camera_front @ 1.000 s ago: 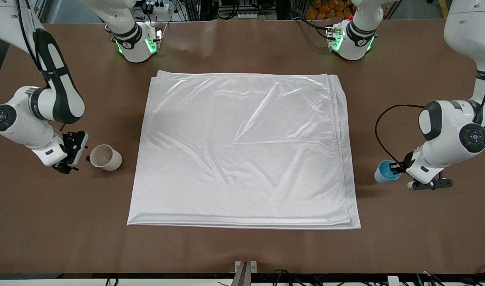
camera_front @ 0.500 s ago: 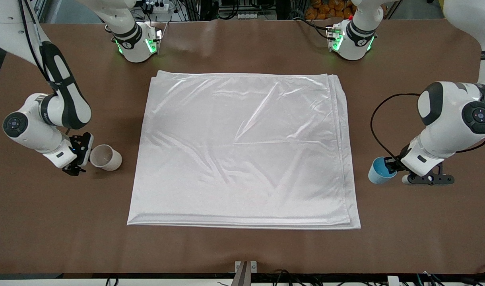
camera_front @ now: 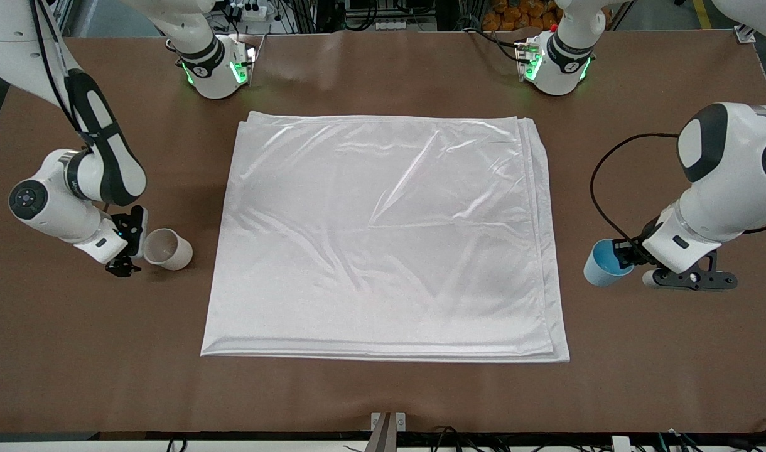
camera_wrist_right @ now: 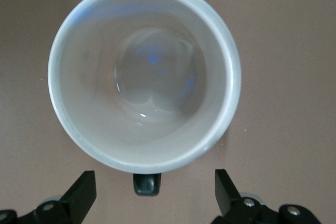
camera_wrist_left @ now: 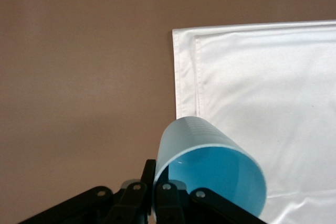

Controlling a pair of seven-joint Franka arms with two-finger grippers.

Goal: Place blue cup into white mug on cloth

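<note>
1. Cloth (camera_front: pixel 383 235) – spread flat mid-frame on counter (camera_front: pixel 383 395).
2. Left claw (camera_front: pixel 623 256), lower right of frame, clamped on blue cup (camera_front: pixel 603 263) rim – cup tilted, just off cloth edge.
3. Right claw (camera_front: pixel 132 242), lower left of frame, fingers spread either side of white mug (camera_front: pixel 166 249) handle; mug on counter.

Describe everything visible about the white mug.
The white mug is cream-white and round, glossy like ceramic, with a small black handle. It is empty, its mouth facing up toward the right hand, whose open fingers flank the handle without gripping. It rests on the brown table, beside the cloth, not on it.
</note>
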